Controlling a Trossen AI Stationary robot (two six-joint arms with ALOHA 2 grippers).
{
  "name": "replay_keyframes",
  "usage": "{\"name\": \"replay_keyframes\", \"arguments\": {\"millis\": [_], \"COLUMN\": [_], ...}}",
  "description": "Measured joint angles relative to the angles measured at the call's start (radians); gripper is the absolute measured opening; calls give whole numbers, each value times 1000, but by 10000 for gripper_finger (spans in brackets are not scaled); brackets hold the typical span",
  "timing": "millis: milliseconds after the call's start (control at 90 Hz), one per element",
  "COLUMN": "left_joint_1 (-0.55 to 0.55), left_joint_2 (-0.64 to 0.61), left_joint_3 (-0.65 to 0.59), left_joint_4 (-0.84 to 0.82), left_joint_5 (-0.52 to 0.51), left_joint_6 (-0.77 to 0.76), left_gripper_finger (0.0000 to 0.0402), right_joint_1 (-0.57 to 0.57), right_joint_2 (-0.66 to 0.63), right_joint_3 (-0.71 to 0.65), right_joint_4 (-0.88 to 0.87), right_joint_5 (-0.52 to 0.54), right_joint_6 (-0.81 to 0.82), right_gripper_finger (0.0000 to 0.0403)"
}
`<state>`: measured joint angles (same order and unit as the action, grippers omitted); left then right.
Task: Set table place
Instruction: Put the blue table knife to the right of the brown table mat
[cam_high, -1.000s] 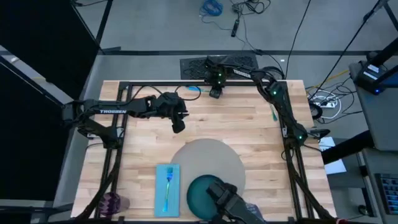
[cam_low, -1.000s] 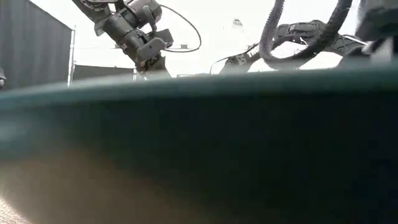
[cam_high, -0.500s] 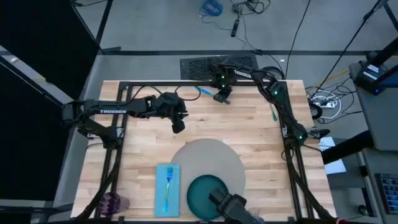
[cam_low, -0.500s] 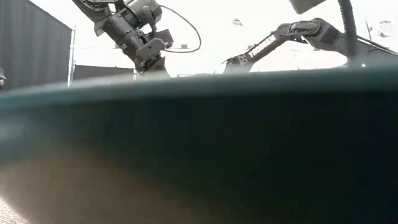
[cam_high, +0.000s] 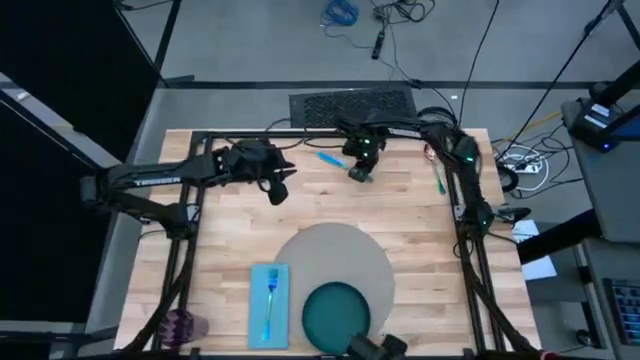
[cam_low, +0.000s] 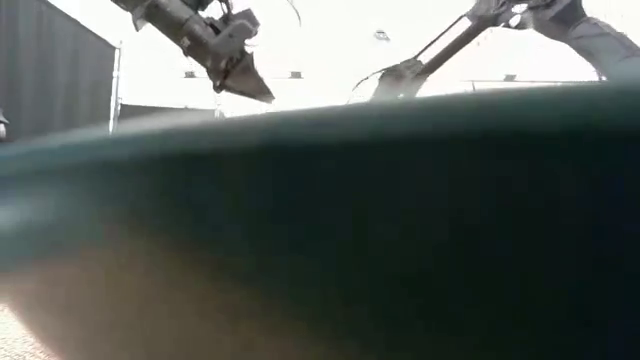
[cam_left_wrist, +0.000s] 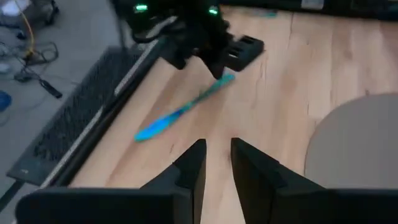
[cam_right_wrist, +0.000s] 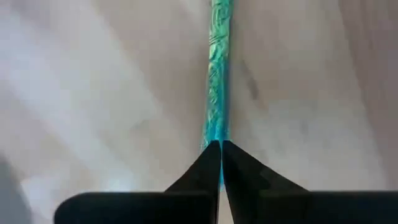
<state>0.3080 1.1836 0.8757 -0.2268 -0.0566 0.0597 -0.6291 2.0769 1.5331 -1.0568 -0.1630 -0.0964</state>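
The round grey mat (cam_high: 335, 255) lies near the table's front, with the dark teal plate (cam_high: 335, 312) on its near part. The plate also fills the low view (cam_low: 320, 220). Left of them the light blue napkin (cam_high: 268, 305) carries a blue fork (cam_high: 270, 295). The purple cup (cam_high: 180, 325) stands at the near left corner. My right gripper (cam_high: 358, 172) is shut on a blue-handled cutlery piece (cam_high: 328, 158) at the far middle. My left gripper (cam_high: 276, 190) hovers open, left of it, holding nothing. My right gripper pinches one end of the blue cutlery piece (cam_right_wrist: 215, 138) between its two fingertips. The piece runs straight on from the fingers, in line with them, toward the table's left. Whether its free end (cam_left_wrist: 146, 130) rests on the wood, I cannot tell.
A green piece (cam_high: 438, 183) lies near the table's right edge. A dark thing (cam_high: 375, 347) shows at the near edge beside the plate. Bare wood (cam_high: 400, 210) lies between the grippers and the mat.
My right gripper has moved from the far edge toward the near side and a little right, taking the blue cutlery piece along. My left gripper has drawn slightly up and toward the far left. The dark thing over the plate has pulled back toward the near edge.
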Motion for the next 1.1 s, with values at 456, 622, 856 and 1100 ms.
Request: {"name": "replay_keyframes", "arguments": {"millis": [456,622,856,1100], "left_joint_1": [-1,-1,-1,-1], "left_joint_2": [-63,-63,-63,-63], "left_joint_3": [0,0,0,0], "left_joint_4": [-3,2,0,-1], "left_joint_5": [0,0,0,0], "left_joint_6": [-26,-34,-55,-55], "left_gripper_finger": [61,61,61,61], "right_joint_1": [2,31,36,36], "right_joint_2": [-429,-502,-426,-319], "right_joint_3": [-497,-498,-484,-477], "right_joint_4": [379,630,711,741], "right_joint_5": [11,-8,-139,-151], "right_joint_6": [129,31,19,-58], "right_gripper_finger": [0,0,38,143]}}
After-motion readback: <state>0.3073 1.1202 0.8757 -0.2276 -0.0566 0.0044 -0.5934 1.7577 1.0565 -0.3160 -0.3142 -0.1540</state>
